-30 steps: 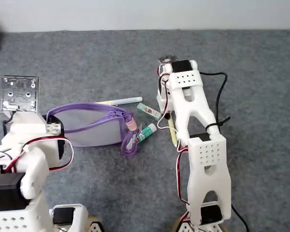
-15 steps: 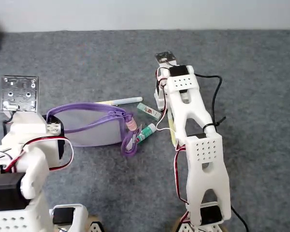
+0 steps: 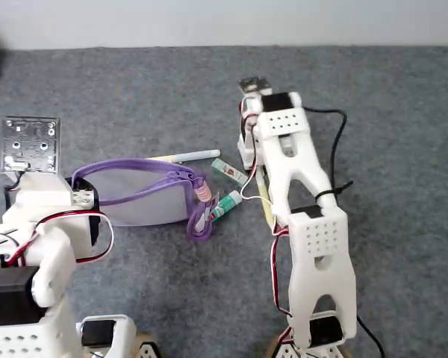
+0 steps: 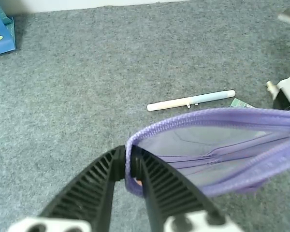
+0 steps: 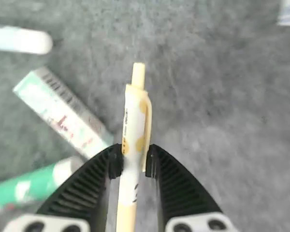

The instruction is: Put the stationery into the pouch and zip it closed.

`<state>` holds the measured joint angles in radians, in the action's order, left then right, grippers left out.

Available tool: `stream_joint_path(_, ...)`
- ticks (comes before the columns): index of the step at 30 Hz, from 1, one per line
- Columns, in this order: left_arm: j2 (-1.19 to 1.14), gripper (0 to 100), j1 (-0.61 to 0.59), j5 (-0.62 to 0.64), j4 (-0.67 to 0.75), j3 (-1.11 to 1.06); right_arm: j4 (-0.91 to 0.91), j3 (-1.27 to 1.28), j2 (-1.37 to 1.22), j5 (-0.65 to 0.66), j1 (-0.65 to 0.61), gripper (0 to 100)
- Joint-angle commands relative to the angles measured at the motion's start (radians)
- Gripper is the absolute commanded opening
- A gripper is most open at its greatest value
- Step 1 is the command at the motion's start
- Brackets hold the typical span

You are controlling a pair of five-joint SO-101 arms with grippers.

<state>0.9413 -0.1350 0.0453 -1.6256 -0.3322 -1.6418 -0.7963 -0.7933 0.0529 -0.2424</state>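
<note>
left gripper (image 4: 128,166) clamped on pouch (image 4: 208,145) rim | right gripper (image 5: 133,154) clamped on pen (image 5: 135,116), near pouch | 1 marker (image 4: 191,100) beside pouch

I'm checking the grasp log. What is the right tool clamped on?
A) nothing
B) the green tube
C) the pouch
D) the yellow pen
D: in the right wrist view the right tool is shut on the pen, and the left tool is the one gripping the pouch rim.
</note>
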Motion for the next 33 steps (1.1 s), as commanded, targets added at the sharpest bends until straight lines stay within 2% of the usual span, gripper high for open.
stream_joint_path(1, -0.011, 1, 0.005, 0.009, 0.000, -0.031, -0.087, -0.017, 0.170, -0.018, -0.008, 0.8)
stream_joint_path(4, -0.011, 1, 0.005, 0.009, 0.002, -0.031, -0.150, -0.015, 0.254, -0.020, -0.013, 0.8)
stream_joint_path(12, -0.012, 1, 0.005, 0.009, 0.002, -0.031, -0.157, 0.012, 0.578, -0.018, -0.044, 0.8)
stream_joint_path(18, -0.011, 1, 0.005, 0.009, 0.002, -0.031, -0.153, 0.278, 0.947, -0.018, -0.134, 0.8)
stream_joint_path(21, -0.011, 1, 0.005, 0.009, 0.002, -0.031, -0.145, 0.404, 1.119, -0.072, -0.186, 0.8)
stream_joint_path(27, -0.011, 1, 0.005, 0.009, 0.002, -0.031, 0.024, 0.548, 1.354, -0.206, -0.300, 0.8)
stream_joint_path(33, -0.011, 1, 0.009, 0.009, 0.002, -0.031, 0.328, 0.671, 1.469, -0.258, -0.429, 0.8)
